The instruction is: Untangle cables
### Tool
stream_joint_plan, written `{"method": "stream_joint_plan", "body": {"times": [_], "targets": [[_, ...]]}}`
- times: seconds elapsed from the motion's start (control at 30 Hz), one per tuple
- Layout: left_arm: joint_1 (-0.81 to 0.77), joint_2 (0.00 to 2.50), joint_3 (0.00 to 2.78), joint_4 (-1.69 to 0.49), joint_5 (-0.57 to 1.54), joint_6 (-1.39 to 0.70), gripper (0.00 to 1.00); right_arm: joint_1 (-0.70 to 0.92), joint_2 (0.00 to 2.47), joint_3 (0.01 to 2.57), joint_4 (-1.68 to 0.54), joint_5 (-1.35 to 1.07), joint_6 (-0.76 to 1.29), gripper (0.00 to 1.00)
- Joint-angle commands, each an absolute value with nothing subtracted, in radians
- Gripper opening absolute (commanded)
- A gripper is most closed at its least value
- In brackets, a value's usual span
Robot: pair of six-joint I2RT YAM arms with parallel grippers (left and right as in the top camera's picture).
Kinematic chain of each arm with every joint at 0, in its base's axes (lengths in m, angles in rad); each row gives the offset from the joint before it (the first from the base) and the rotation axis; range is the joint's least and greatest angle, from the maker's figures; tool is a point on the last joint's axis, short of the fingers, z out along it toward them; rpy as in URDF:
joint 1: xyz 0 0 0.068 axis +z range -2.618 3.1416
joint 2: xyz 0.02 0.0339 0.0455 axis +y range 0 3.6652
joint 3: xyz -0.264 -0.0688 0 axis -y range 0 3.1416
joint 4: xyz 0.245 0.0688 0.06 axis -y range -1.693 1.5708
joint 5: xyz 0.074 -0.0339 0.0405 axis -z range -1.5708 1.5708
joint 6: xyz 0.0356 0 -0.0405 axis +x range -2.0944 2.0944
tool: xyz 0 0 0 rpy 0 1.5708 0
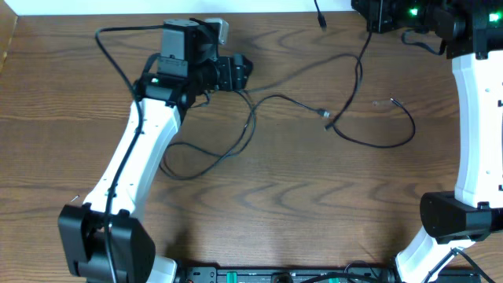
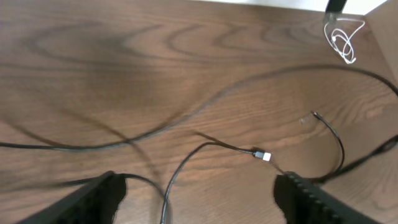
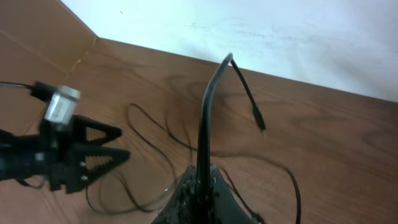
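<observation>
The left gripper [image 2: 198,186] stands with its fingers [image 2: 99,194] wide apart at the bottom of the left wrist view and holds nothing; a strand of the black cable [image 3: 205,118] lies on the table [image 1: 314,196] beneath it. The right gripper [image 3: 202,182], at the top right of the overhead view, is clamped on that cable. The cord rises from its closed tips, bends over and hangs down to a plug. The rest sprawls in loops across the middle of the table. The white cable [image 2: 342,40] shows as a small loop at the upper right of the left wrist view (what it hangs from I cannot tell).
</observation>
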State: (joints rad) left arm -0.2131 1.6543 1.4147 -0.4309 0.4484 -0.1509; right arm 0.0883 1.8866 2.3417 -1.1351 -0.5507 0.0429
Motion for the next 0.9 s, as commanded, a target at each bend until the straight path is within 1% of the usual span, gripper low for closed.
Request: {"method": "stream_joint_plan", "body": {"times": [0.0, 0.1, 0.23, 0.4, 0.5, 0.63, 0.87], "targets": [[-0.215, 1.655, 1.423, -0.429, 0.48, -0.119, 0.86, 0.081, 1.868, 2.352, -1.132, -0.554, 0.092, 0.01], [-0.215, 1.655, 1.423, -0.407, 0.526, -0.093, 0.88, 0.081, 1.868, 2.352, -1.114, -0.597, 0.121, 0.01], [-0.229, 1.655, 1.423, -0.36, 0.671, -0.075, 0.87, 0.079, 1.866, 2.354, -1.048, -0.749, 0.205, 0.01], [-0.283, 1.673, 1.423, -0.321, 0.748, -0.093, 0.87, 0.075, 1.866, 2.354, -1.021, -0.777, 0.244, 0.01], [-0.332, 1.695, 1.423, -0.264, 0.752, -0.169, 0.87, 0.076, 1.866, 2.354, -1.025, -0.778, 0.244, 0.01], [-0.395, 1.739, 1.423, -0.133, 0.751, -0.306, 0.88, 0.076, 1.866, 2.354, -1.038, -0.777, 0.243, 0.01], [-0.454, 1.848, 1.423, 0.067, 0.752, -0.544, 0.88, 0.078, 1.866, 2.354, -1.051, -0.777, 0.242, 0.01]]}}
